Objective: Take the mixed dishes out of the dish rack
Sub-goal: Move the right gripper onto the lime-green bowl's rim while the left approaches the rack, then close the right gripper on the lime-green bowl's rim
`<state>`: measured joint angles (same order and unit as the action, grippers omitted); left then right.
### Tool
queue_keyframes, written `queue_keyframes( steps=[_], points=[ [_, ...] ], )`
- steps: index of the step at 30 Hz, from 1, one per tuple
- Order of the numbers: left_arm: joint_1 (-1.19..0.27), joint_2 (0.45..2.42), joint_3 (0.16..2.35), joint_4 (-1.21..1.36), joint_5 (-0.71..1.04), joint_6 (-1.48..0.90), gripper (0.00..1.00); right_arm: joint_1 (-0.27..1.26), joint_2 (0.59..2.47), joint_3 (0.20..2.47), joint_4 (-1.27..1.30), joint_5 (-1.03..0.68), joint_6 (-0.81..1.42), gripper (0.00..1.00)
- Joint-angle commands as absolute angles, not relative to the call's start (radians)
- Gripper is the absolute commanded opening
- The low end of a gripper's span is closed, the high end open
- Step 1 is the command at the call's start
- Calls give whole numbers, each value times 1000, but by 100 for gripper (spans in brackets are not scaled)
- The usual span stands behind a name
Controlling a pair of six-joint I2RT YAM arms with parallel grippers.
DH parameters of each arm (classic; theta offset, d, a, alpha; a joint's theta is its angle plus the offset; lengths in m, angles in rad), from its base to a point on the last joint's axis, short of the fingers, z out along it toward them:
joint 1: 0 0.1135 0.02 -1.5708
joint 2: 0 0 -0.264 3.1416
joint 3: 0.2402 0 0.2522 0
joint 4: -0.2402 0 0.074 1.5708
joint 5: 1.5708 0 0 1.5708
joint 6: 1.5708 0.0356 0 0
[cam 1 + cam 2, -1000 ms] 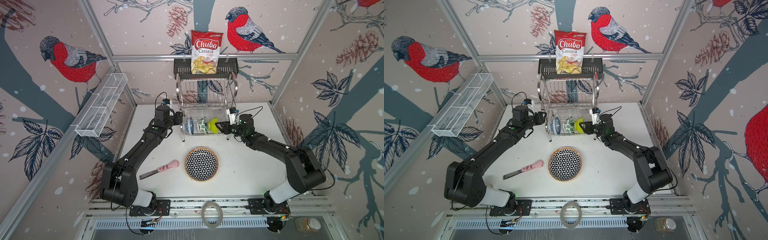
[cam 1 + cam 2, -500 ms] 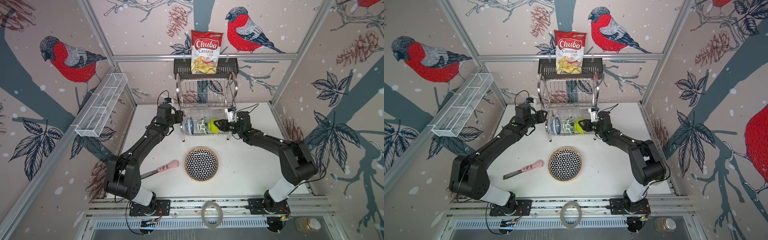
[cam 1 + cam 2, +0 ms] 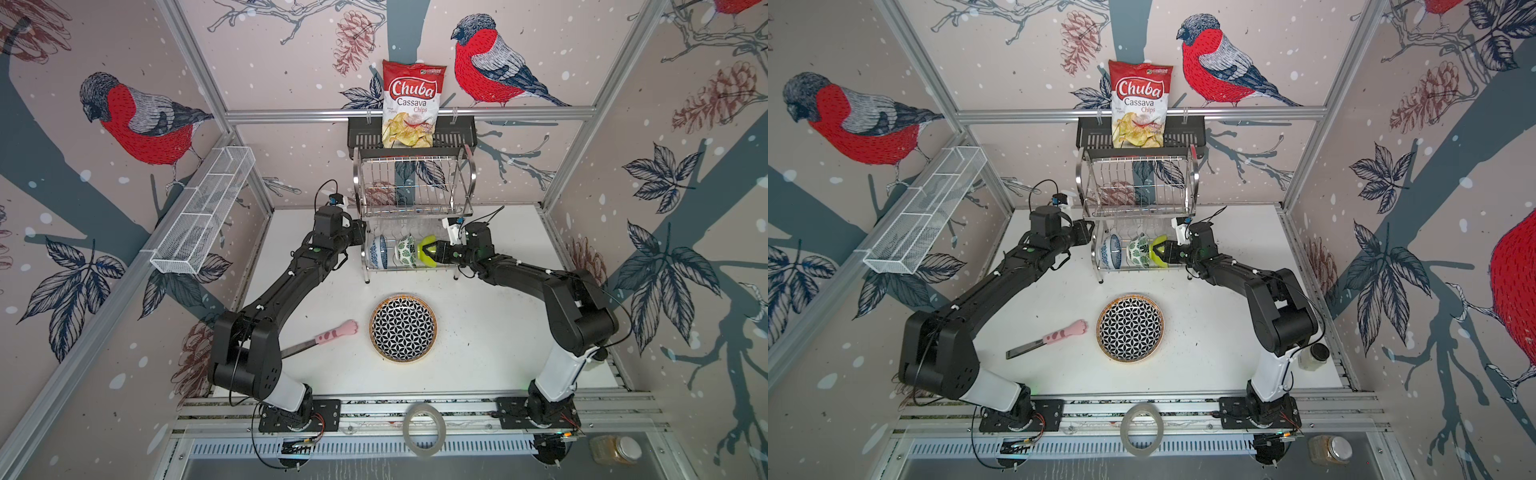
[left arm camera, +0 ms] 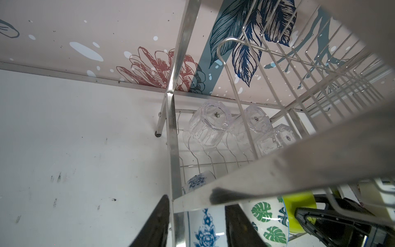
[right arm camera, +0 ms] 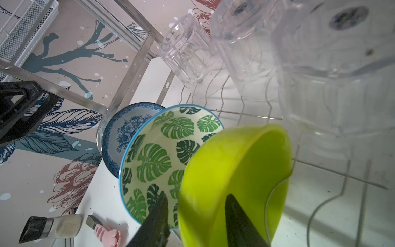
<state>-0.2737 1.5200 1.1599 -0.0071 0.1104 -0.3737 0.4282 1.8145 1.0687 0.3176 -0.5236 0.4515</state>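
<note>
Your right gripper [image 5: 196,194] sits part open astride the rim of the lime bowl [image 5: 235,162] on the lower shelf of the dish rack [image 3: 411,216], not yet pinching it, while your left gripper [image 4: 196,203], also part open, is astride the rack's metal frame at its left front corner.

Both arms, left [image 3: 274,291] and right [image 3: 540,278], are chunky matte black with a white sleeve [image 3: 286,392] near the base, skinny black cables [image 3: 322,187] looping everywhere, and tiny green lights [image 3: 316,249].

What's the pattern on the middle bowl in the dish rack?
The middle bowl has green leaves on cream, blue-rimmed; clearest in the right wrist view.
</note>
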Motion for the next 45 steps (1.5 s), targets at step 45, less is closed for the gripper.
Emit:
queue_keyframes(
  steps=[45],
  points=[
    [-276, 1509, 1168, 1, 120, -362, 44, 419, 1923, 1058, 447, -627, 660, 14]
  ],
)
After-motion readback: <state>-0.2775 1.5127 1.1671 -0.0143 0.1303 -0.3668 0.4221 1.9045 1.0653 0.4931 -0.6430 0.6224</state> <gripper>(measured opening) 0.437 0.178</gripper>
